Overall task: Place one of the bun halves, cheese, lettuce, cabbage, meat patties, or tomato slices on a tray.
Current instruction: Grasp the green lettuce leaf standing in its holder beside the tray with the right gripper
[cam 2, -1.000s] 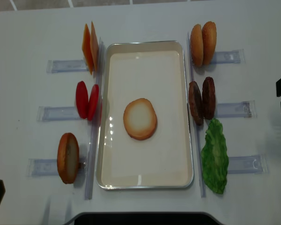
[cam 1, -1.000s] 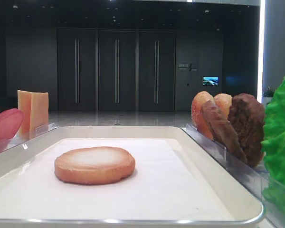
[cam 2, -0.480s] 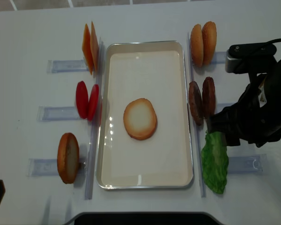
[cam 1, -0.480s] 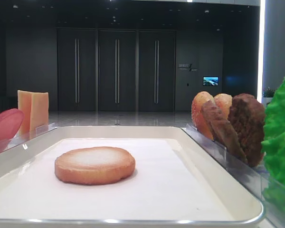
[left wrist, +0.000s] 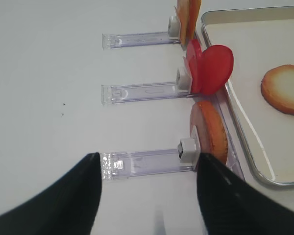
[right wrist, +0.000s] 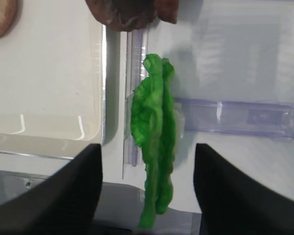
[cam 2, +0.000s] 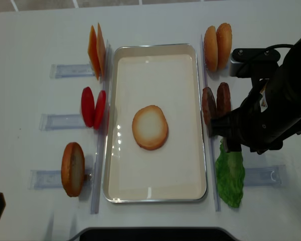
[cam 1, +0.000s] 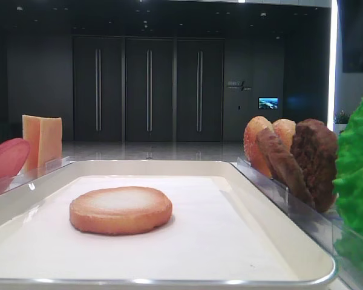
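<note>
A flat bun half [cam 2: 150, 127] lies pale face up in the middle of the white tray [cam 2: 160, 173]. The green lettuce [cam 2: 230, 175] stands on edge in a clear holder right of the tray. My right gripper [right wrist: 147, 152] hangs open above it, one finger on each side of the leaf [right wrist: 154, 122], touching nothing. Its arm [cam 2: 271, 110] covers the leaf's far end. My left gripper [left wrist: 147, 161] is open and empty over the left table, near an upright bun half [left wrist: 209, 134]. Cabbage is out of view.
Left of the tray stand cheese [cam 2: 97, 50], tomato slices [cam 2: 93, 107] and a bun half [cam 2: 73, 168] in clear holders. Right of it stand two domed bun halves [cam 2: 217, 46] and two meat patties [cam 2: 216, 106], just beyond the right gripper.
The right arm has swung in from the right edge and now hangs over the far end of the lettuce, a little further left than before. Food and tray are unmoved.
</note>
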{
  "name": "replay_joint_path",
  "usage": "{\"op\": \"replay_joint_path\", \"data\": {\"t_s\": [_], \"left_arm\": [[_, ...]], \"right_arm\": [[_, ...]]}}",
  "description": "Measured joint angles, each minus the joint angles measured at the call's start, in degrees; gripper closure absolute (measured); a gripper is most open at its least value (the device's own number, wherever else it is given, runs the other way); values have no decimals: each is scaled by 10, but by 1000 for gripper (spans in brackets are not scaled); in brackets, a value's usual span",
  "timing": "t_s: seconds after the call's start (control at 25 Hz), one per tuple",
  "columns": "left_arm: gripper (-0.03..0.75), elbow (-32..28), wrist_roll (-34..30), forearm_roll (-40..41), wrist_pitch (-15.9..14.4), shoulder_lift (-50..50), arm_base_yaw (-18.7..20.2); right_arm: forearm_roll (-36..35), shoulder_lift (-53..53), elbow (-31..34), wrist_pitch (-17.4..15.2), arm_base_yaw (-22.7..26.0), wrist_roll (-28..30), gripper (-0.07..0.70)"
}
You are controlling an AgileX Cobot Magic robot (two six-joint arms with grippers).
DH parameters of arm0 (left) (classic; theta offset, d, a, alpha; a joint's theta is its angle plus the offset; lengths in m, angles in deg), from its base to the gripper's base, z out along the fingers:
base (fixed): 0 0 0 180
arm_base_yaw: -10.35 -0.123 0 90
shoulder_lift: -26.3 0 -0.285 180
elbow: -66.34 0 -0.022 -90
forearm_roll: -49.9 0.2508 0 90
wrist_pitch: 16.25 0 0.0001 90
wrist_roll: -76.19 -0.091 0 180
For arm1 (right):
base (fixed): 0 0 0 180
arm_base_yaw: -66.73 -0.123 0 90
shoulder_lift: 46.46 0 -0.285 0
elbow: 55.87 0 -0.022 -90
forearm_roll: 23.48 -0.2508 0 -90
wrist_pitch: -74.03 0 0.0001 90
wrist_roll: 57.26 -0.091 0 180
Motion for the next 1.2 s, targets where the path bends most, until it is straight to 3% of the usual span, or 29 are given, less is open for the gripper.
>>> {"op": "replay_joint_path", "data": {"t_s": [0.28,0.64,0.8,0.96,1.2], "left_arm": [[244,0,0,0,0,0,0],[244,0,0,0,0,0,0],[244,0,0,0,0,0,0],[244,0,0,0,0,0,0],[244,0,0,0,0,0,0]], "right_arm": [[7,19,0,16,-2,3,279],[14,19,0,20,-2,6,540],[23,19,0,20,-2,6,615],[27,19,0,15,-2,10,618],[28,18,-54,-32,-2,20,618]]}}
